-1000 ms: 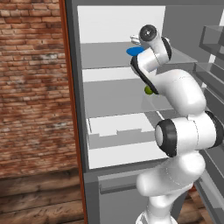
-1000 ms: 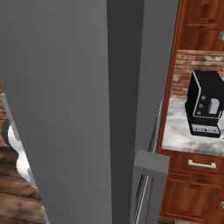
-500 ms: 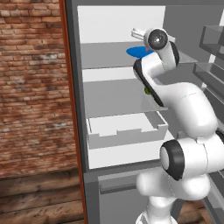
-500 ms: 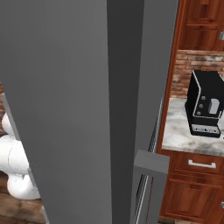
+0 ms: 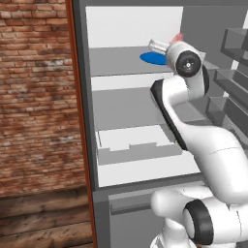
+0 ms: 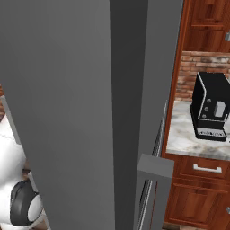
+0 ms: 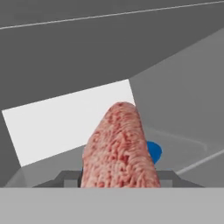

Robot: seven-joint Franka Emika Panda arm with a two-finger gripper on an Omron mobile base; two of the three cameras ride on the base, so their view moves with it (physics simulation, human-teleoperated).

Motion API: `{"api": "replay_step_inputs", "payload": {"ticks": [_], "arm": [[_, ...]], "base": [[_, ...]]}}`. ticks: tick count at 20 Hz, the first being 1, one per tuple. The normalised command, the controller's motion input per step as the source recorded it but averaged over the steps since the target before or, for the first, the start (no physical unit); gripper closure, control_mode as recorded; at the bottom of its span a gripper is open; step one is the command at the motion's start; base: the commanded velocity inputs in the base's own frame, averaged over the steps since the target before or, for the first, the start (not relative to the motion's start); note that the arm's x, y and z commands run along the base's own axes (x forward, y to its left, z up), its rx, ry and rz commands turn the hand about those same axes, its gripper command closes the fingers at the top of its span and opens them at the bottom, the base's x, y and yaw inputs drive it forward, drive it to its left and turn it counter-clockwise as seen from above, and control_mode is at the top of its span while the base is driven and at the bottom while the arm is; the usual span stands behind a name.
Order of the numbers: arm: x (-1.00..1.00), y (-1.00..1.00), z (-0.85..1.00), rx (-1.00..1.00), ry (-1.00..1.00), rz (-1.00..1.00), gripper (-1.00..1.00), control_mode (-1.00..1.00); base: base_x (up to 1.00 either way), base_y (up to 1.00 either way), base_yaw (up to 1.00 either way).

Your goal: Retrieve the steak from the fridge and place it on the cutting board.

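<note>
**A:** What is the setting?

**B:** An open fridge (image 5: 140, 160) in a kitchen — grey casing, white back wall, flat grey shelves, a white drawer bin (image 5: 133, 145) on the lower shelf. A red brick wall (image 5: 36, 97) stands to its left over a wooden floor (image 5: 43, 220). From the right base camera, the fridge's grey side blocks most of the scene; beyond it a dark coffee machine (image 6: 211, 108) sits on a marbled counter (image 6: 186, 137) above reddish wood cabinets (image 6: 200, 188).

**A:** Where is the arm?

**B:** Reaching into the upper shelf level, wrist raised at the right of the opening, beside the door racks (image 5: 230, 72). A blue plate (image 5: 154, 58) lies on that shelf just left of the hand.

**A:** And the steak?

**B:** The steak (image 7: 119, 148) is up off the shelf in the gripper (image 7: 118, 177) — a pinkish-red, pale-marbled slab, rounded at the top, standing on edge before the hand camera. A red tip (image 5: 177, 37) shows above the wrist in the left base view.

**A:** The fingers?

**B:** Hidden behind the meat; they appear to pinch it at its lower end.

**A:** Room around it?

**B:** Open space above the shelf, the fridge's grey side wall close on the right.
</note>
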Motion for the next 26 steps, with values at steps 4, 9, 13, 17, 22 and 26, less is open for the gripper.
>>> {"api": "replay_step_inputs", "payload": {"ticks": [4,9,13,17,22,26], "arm": [[-1.0,0.01,0.11,-0.01,-0.08,0.04,1.0,-1.0],[-0.98,0.17,0.01,-0.01,-0.01,0.06,1.0,-1.0],[-0.71,0.16,0.0,0.0,0.0,0.06,1.0,-1.0],[-0.35,0.04,-0.04,0.0,0.01,0.02,1.0,-1.0],[-0.31,0.02,-0.07,0.0,0.01,0.0,1.0,-1.0],[-0.52,0.0,-0.1,0.0,0.05,0.0,1.0,-1.0]], "base": [[0.0,0.0,0.0],[0.0,0.0,0.0],[0.0,0.0,0.0],[0.0,0.0,0.0],[0.0,0.0,0.0],[0.0,0.0,0.0]]}}
